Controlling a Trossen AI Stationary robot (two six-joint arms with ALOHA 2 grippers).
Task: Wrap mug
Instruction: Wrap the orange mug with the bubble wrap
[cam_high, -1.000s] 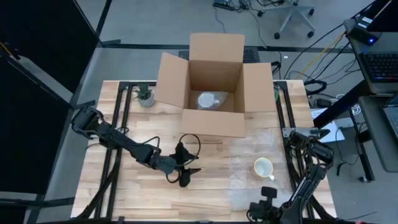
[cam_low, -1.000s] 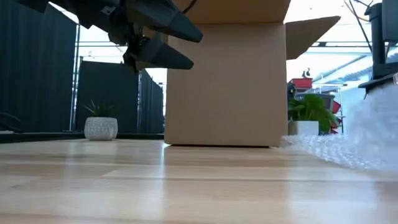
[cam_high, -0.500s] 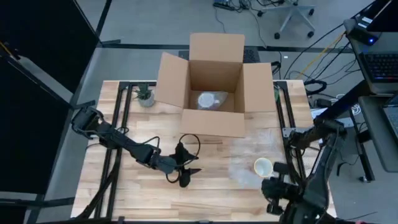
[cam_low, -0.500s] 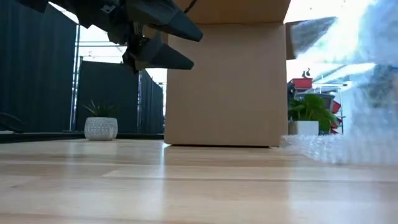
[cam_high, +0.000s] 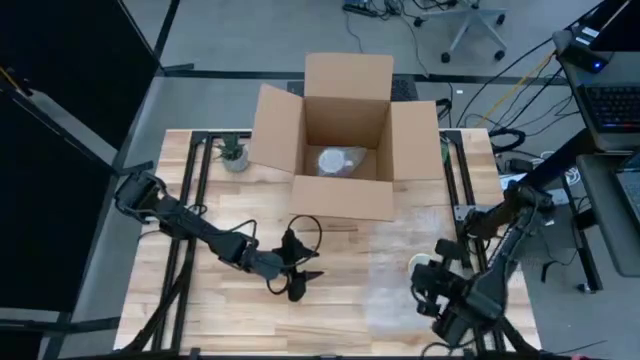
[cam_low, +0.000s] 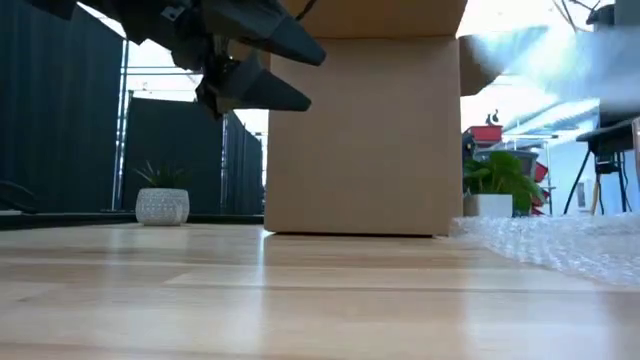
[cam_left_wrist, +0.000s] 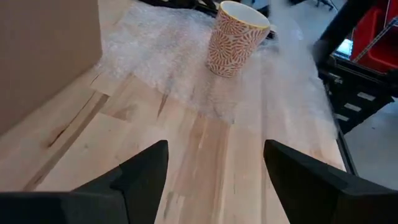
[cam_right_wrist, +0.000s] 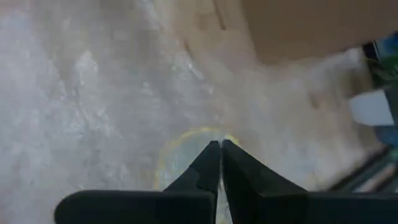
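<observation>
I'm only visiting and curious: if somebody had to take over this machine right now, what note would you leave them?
Left end effector: open, empty, hovering mid-table.
Right end effector: shut, holding the edge of the bubble wrap, above the mug.
Patterned mug: upright on the bubble wrap sheet, at the table's right side.
Cardboard box: open at the back, with one bubble-wrapped item inside.
Done: mug set on the wrap.
Left: fold the wrap around the mug.
</observation>
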